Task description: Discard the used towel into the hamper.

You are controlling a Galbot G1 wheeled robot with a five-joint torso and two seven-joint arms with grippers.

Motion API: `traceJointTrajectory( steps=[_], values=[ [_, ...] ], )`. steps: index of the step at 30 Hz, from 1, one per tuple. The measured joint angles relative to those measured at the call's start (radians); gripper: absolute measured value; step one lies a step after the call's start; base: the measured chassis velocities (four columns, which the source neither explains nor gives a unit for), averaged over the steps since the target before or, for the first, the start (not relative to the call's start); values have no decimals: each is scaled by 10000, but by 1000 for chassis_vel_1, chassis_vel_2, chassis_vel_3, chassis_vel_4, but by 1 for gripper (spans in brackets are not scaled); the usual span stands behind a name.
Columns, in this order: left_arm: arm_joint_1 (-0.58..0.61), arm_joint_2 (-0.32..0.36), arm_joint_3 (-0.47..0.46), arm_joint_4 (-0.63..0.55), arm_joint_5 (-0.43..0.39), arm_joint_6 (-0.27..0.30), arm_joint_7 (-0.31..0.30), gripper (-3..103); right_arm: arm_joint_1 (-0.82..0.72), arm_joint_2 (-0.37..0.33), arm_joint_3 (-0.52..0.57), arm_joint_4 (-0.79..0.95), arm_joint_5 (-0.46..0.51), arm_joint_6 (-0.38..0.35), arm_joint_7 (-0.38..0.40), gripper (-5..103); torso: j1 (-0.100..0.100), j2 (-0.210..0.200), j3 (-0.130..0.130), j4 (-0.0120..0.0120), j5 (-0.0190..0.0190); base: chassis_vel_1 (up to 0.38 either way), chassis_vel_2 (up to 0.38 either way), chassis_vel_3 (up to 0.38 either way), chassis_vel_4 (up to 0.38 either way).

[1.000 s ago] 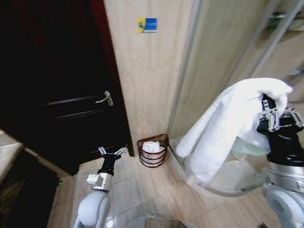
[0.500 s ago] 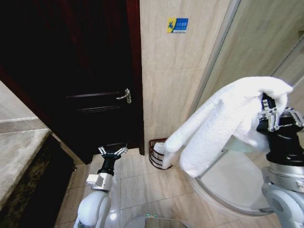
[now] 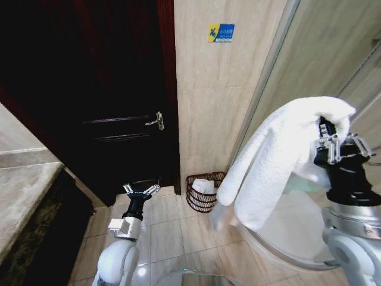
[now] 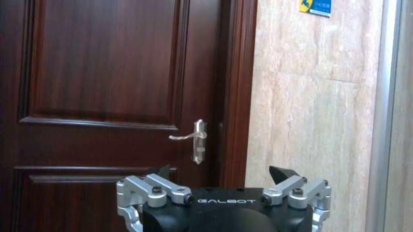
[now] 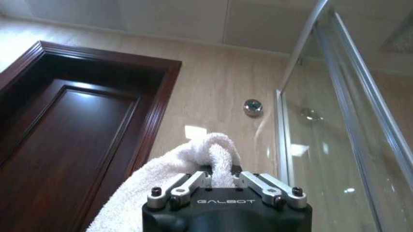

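A white towel (image 3: 280, 161) hangs from my right gripper (image 3: 334, 145), which is raised at the right and shut on the towel's top fold. The right wrist view shows the towel (image 5: 193, 166) bunched between the right gripper (image 5: 223, 181) fingers. The hamper (image 3: 205, 191), a dark red-brown wire basket with something white inside, stands on the floor against the wall beside the door frame, below and left of the hanging towel. My left gripper (image 3: 141, 192) is low at the left, open, holding nothing, left of the hamper. In its wrist view the left gripper (image 4: 223, 176) points at the door.
A dark wooden door (image 3: 89, 95) with a metal handle (image 3: 156, 121) fills the left. A glass shower enclosure (image 3: 333, 65) with a curved base (image 3: 280, 238) stands at the right. A marble counter (image 3: 24, 196) sits at the far left. Tiled floor (image 3: 172, 232) lies between.
The camera swung left a second ago, then held. In the last half second the right gripper shifted slightly left and the towel's hanging end swung slightly right, uncovering the hamper.
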Motion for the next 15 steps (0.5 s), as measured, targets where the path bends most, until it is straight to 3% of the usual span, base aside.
traceJointTrajectory(
  steps=[15],
  values=[
    [1,0,0,0,0,0,0,100,200,-35,-221,0,-94,-156,-119,12,12,29,11,1,0,-5,9,6,-8]
  ],
)
